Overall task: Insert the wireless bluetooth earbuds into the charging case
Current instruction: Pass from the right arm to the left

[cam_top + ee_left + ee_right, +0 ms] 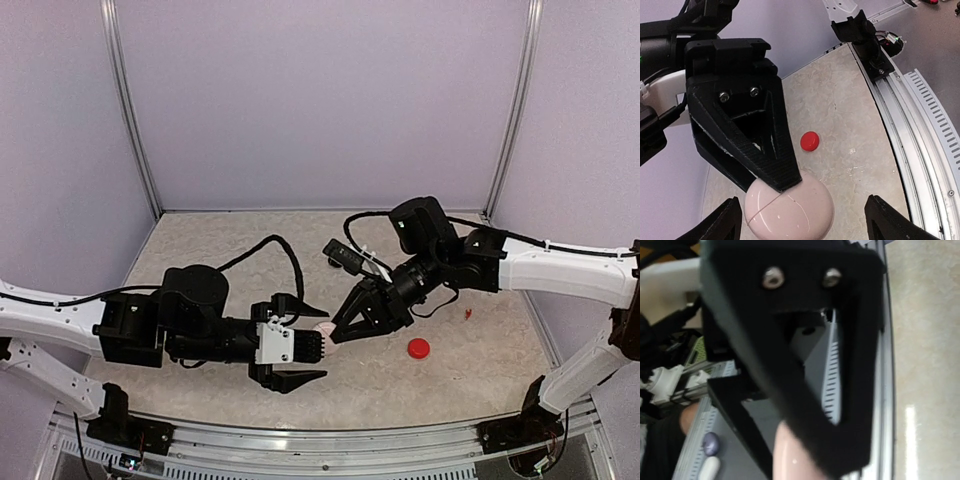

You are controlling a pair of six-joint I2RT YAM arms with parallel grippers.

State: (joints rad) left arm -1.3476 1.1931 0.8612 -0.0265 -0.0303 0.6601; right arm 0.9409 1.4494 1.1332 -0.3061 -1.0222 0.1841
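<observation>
A pale pink rounded charging case (323, 329) is closed and held off the table in the middle. My right gripper (337, 328) is shut on it; the case shows blurred between my fingers in the right wrist view (792, 455). In the left wrist view the case (795, 212) sits between my left gripper's fingertips (727, 222), with the right gripper's finger (740, 125) pressed on its top. My left gripper (300, 343) is open wide around it, not touching. A tiny red earbud (468, 314) lies on the table at the right.
A small red round case (418, 348) lies on the table right of the grippers and shows in the left wrist view (809, 141). A black cable (285, 250) loops behind the left arm. The metal rail (930, 125) runs along the near edge.
</observation>
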